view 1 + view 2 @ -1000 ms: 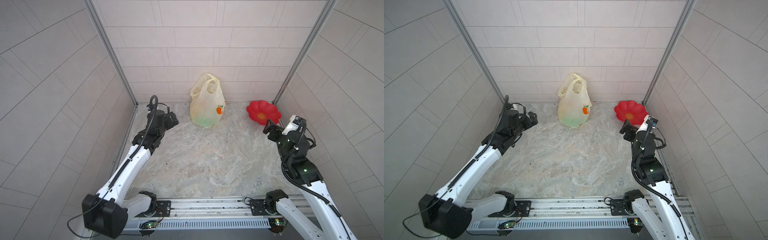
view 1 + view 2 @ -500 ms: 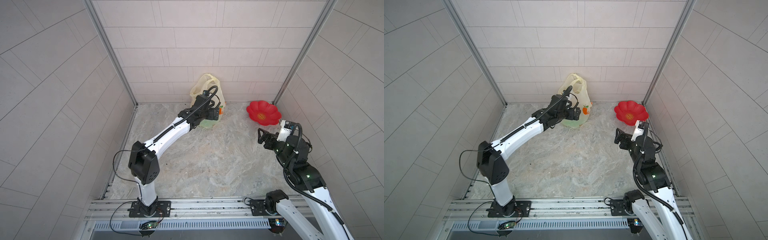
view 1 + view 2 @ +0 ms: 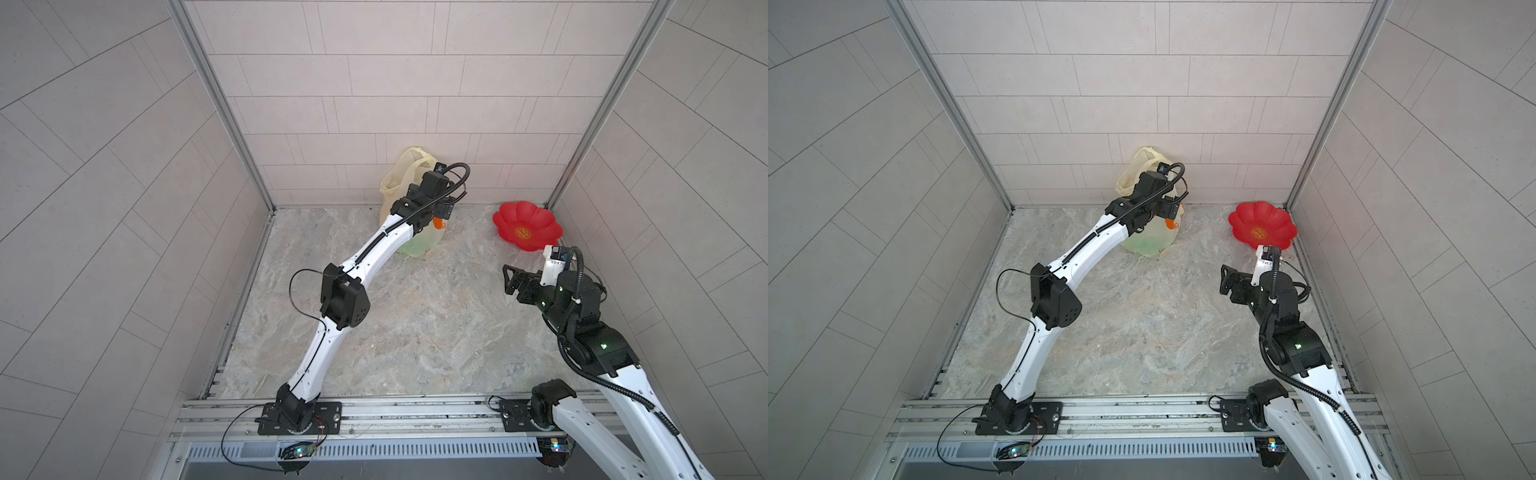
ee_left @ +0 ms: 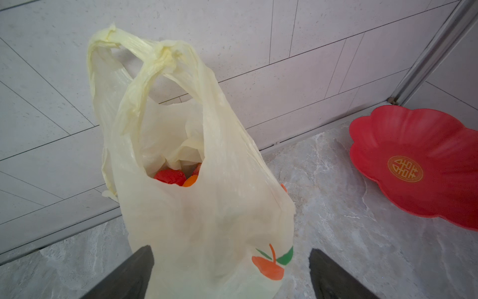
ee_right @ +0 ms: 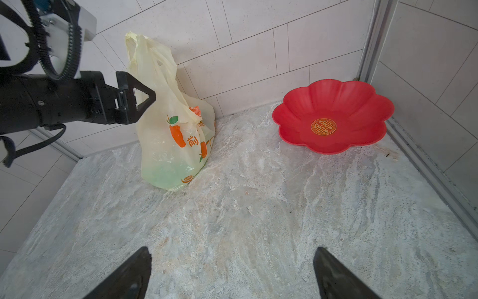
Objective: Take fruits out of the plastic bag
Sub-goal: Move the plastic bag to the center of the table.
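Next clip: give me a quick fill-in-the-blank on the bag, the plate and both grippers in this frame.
The fruits lie ____ the plastic bag.
The red plate sits in the table's far ____ corner.
The left gripper, close to the bag, has its jaws ____.
The right gripper holds ____.
Missing words: inside; right; open; nothing.

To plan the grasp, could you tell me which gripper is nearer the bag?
The left gripper: open, it straddles the bag, while the right gripper is well away.
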Controlling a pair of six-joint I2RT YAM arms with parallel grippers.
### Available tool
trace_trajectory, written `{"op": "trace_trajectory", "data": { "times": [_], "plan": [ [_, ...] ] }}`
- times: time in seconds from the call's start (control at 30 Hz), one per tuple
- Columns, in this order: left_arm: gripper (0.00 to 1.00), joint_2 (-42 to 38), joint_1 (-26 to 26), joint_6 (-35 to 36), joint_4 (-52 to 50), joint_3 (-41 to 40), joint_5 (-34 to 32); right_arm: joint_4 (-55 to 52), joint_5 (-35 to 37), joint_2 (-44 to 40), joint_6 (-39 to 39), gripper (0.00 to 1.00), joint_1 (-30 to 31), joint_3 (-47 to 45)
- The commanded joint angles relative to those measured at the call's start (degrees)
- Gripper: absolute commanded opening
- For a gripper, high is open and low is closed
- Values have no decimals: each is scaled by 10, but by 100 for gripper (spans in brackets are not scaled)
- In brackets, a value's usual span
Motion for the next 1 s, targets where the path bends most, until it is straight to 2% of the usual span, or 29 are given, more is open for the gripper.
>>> {"op": "trace_trajectory", "data": {
  "times": [0.0, 0.1, 0.3, 0.47, 0.6, 0.8, 0.9, 0.97],
  "plan": [
    [98, 45, 0, 2, -12, 56, -25, 2, -1, -1, 0, 96, 4, 1],
    [90, 79, 2, 0, 6, 94, -28, -2, -3, 1, 0, 96, 6, 2],
    [64, 118, 13, -13, 52, 98, -22, -13, -6, -1, 4, 93, 7, 1],
    [25, 124, 24, -31, 41, 99, -14, -24, -3, -10, 1, 92, 7, -4],
    [0, 100, 24, -32, 19, 98, -12, -23, 1, -7, 0, 92, 7, -7],
    [0, 28, 24, -38, -50, 63, 28, -28, 10, 7, 9, 90, 8, 0],
    [0, -40, 24, -37, -21, -48, 50, -32, 9, 10, 14, 90, 8, 2],
    [0, -108, 24, -36, 43, -167, 71, -31, 8, 11, 17, 90, 8, -1]
  ]
}}
